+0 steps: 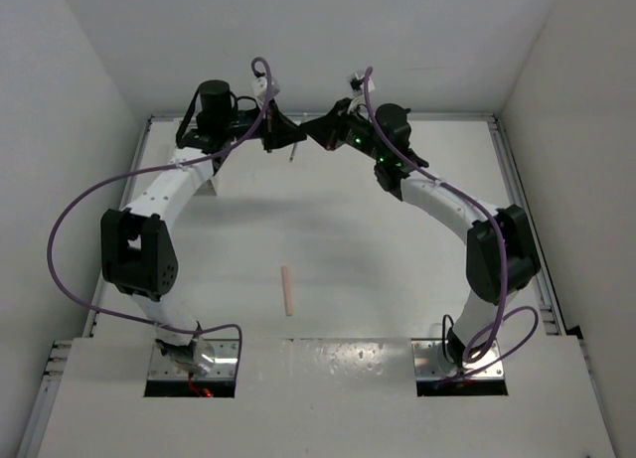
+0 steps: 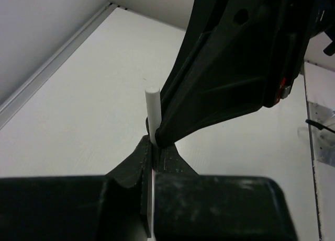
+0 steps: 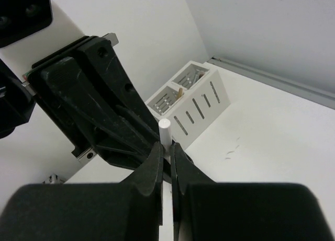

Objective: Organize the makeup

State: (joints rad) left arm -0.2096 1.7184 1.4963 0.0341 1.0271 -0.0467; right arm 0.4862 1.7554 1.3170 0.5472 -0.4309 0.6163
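Both left gripper (image 2: 153,153) and right gripper (image 3: 166,147) clamp jaws on the thin white stick (image 2: 152,107), likely a mid-air handover.

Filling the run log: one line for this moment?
phase: handover; left gripper: shut on white stick; right gripper: shut on white stick; pink stick: on table

Lighting's bright, flat and coming from above, so the white surface (image 1: 348,239) only gets faint, soft shadows under the arms (image 1: 169,190). Bit of speckly glare on the shiny front panel (image 1: 328,364) at bottom centre. On the wrist cams the black fingers (image 2: 131,168) are underexposed and mushy up close, while the thin white stick (image 2: 152,110) looks fairly sharp.
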